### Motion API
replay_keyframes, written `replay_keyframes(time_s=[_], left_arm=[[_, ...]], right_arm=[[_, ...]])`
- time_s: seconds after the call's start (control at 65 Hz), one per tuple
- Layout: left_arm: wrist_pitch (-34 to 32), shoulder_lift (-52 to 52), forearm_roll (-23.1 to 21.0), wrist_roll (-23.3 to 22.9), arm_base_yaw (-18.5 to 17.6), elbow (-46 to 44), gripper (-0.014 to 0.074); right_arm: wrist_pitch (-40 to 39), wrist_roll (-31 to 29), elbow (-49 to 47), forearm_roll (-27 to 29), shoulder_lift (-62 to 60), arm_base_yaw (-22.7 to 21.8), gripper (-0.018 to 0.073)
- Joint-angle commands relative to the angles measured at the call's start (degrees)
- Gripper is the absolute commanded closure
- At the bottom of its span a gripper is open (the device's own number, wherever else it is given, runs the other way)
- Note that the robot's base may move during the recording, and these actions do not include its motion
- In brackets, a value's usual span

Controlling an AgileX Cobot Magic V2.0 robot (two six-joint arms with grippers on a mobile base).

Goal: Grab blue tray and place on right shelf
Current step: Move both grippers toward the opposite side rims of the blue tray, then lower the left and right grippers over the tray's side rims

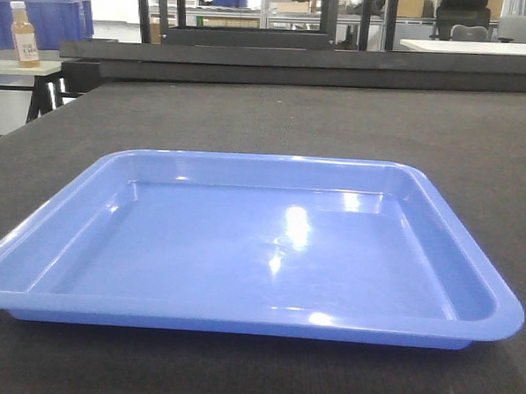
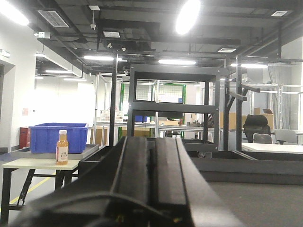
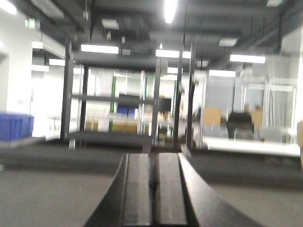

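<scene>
Front view: blue tray [image 1: 242, 258] lies untouched on the table [image 1: 477, 146]; left gripper [image 2: 150, 142] and right gripper [image 3: 154, 158], both pinched closed, should open and reach.

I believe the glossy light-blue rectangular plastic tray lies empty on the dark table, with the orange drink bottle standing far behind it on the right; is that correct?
Not quite: the orange drink bottle stands far behind it on the left, as the exterior front-facing view shows. The glossy light-blue rectangular plastic tray does lie empty on the dark table.
</scene>
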Motion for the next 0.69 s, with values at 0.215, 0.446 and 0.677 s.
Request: replay_keyframes(time_s=[0.215, 0.446, 0.677], left_arm=[[31.5, 3.5, 1.3, -0.2, -0.4, -25.8, 0.0645], [61.3, 17.2, 0.0, -0.2, -0.4, -39.7, 0.0645], [75.2, 30.3, -2.0, -0.2, -0.4, -42.3, 0.0645]], right_arm=[[27.6, -0.4, -25.1, -0.1, 6.4, -0.2, 0.052], [54.4, -0.4, -38.3, 0.0, 23.1, -0.2, 0.052], [75.3, -0.4, -44.7, 0.0, 37.2, -0.2, 0.052]])
